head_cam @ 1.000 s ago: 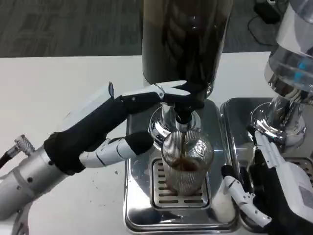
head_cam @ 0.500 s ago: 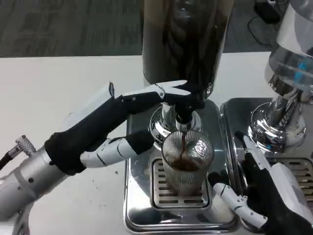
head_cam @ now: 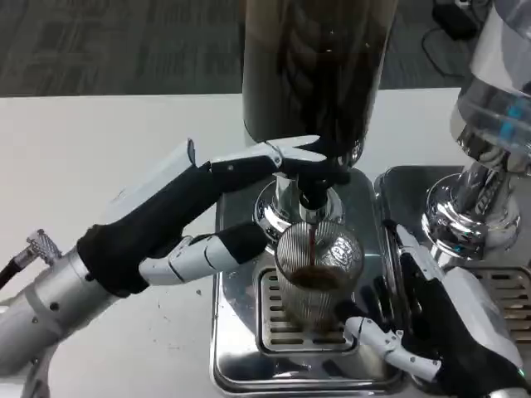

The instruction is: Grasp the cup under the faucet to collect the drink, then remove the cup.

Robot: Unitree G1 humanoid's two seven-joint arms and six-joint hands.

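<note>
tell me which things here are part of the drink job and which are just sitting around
In the job: cup under the faucet, dark drink pouring in; dispenser; drip tray; left hand at the faucet lever; right hand beside the cup.

Just there: second dispenser, its tray, table.

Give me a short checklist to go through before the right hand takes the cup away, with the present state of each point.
1. Cup under the faucet: ok.
2. Cup upright on the drip tray: ok.
3. Drink stopped: not ok, a dark stream falls into the cup.
4. Left hand on the faucet lever: ok, fingers rest on it.
5. Right hand grips the cup: not ok, fingers spread beside it.
6. Fill level enough: cannot tell.
</note>
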